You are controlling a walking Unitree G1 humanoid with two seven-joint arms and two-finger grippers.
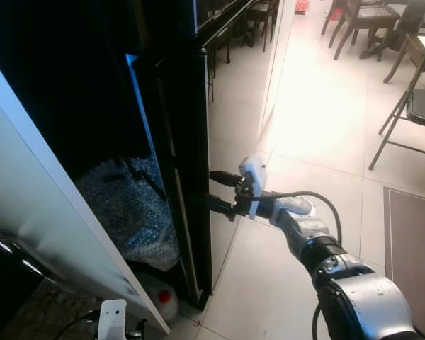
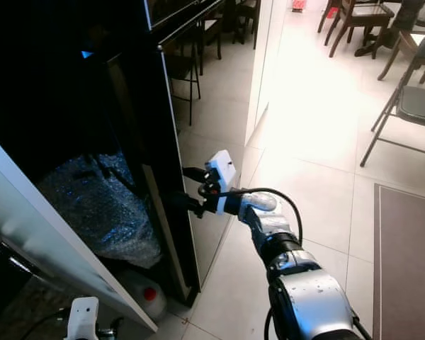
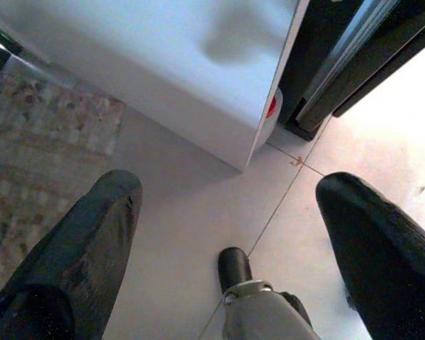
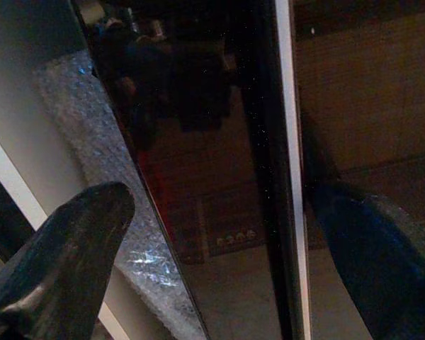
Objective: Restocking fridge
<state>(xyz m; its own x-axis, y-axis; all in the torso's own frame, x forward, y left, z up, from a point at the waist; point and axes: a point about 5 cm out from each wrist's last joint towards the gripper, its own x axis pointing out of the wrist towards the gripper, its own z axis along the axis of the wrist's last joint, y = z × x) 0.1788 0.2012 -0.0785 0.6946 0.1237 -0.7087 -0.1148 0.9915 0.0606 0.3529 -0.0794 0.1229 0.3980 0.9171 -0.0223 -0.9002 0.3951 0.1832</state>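
The fridge's glossy black door (image 1: 188, 142) is shut, its edge facing me. My right gripper (image 1: 214, 190) reaches to that edge at mid height, open, one finger on each side of the door's rim; in the right wrist view the door edge (image 4: 283, 177) runs between the two fingers (image 4: 64, 248). Crumpled bubble wrap (image 1: 127, 205) lies low in the dark gap beside the fridge. A white door panel (image 1: 49, 219) slants across the left. My left gripper (image 3: 227, 191) hangs low over the floor, open and holding nothing.
A white jug with a red cap (image 1: 159, 297) sits on the floor at the fridge's base. Folding chairs (image 1: 411, 106) and a dining set stand at the back right. A brown mat (image 1: 414, 241) lies at the right; a patterned rug (image 3: 49, 134) lies beside the white panel.
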